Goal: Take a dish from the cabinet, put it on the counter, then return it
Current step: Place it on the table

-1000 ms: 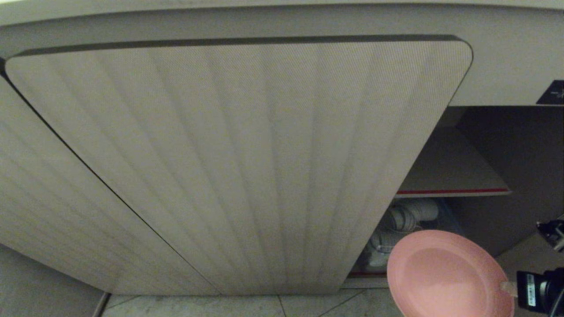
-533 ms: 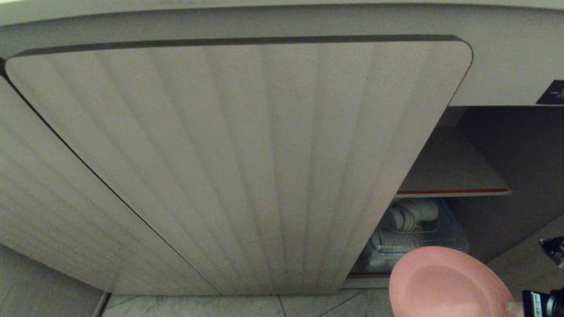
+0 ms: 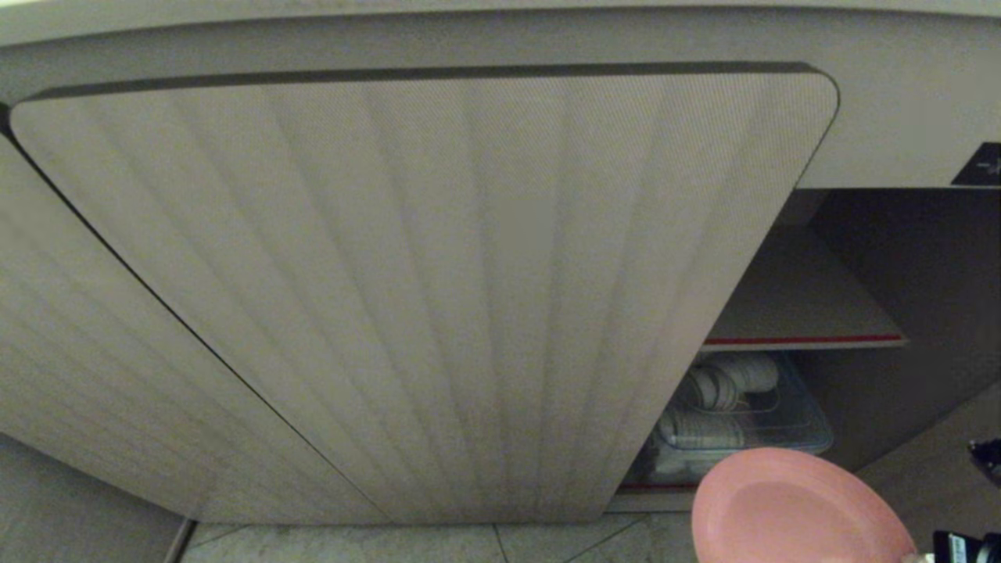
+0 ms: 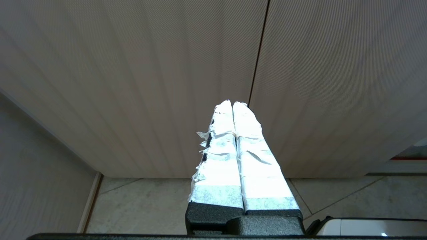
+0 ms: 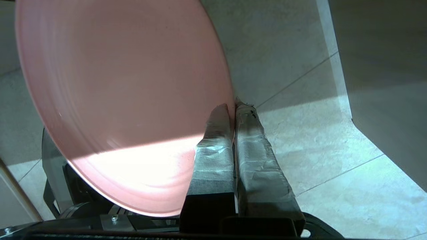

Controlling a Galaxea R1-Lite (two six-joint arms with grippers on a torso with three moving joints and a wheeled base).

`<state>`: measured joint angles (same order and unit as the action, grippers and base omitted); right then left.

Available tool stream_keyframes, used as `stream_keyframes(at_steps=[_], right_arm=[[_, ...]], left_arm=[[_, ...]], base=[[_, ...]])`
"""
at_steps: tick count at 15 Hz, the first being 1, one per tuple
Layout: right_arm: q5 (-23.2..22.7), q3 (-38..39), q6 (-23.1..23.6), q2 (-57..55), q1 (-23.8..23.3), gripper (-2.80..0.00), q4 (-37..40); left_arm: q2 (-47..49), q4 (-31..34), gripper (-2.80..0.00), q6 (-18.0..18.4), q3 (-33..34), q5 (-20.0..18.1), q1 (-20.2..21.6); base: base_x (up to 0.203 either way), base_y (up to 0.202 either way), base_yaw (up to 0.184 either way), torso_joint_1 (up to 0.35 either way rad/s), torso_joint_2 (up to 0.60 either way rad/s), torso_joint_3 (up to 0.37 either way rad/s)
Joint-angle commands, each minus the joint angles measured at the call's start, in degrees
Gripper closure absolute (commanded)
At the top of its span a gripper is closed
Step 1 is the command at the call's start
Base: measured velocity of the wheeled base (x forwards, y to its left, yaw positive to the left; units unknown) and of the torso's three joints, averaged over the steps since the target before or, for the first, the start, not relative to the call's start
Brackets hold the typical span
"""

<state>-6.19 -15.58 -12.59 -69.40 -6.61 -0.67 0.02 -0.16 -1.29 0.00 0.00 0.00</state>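
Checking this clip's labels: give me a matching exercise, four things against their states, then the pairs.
Things:
1. pink plate
2. left gripper
3. fluted cabinet door
4. clear bin

States:
A. shut, holding nothing
B. on the cabinet's bottom, below the red-edged shelf, holding white items
C. pinched at its rim by the right gripper, out over the tiled floor
D. closed, left of the open compartment

Pairs: 1-C, 2-A, 3-D, 4-B
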Motion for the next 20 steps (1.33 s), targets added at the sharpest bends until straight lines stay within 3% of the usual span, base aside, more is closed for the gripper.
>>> stream_keyframes(at_steps=[1,8,20], right_arm=[[-0.1,0.8,-0.8,0.5,0.0,0.0,0.0],[-5.9,2.1,-2.1,2.8,0.0,0.0,0.0],[-10.5,2.4,-2.9,4.4,0.0,0.0,3.7]], left_arm=[[0.0,0.0,0.0,0.0,0.0,0.0,0.0],[0.0,0.0,0.0,0.0,0.0,0.0,0.0],[0.0,0.0,0.0,0.0,0.0,0.0,0.0]], base=[[0.0,0.0,0.0,0.0,0.0,0.0],[0.0,0.0,0.0,0.0,0.0,0.0],[0.0,0.0,0.0,0.0,0.0,0.0]])
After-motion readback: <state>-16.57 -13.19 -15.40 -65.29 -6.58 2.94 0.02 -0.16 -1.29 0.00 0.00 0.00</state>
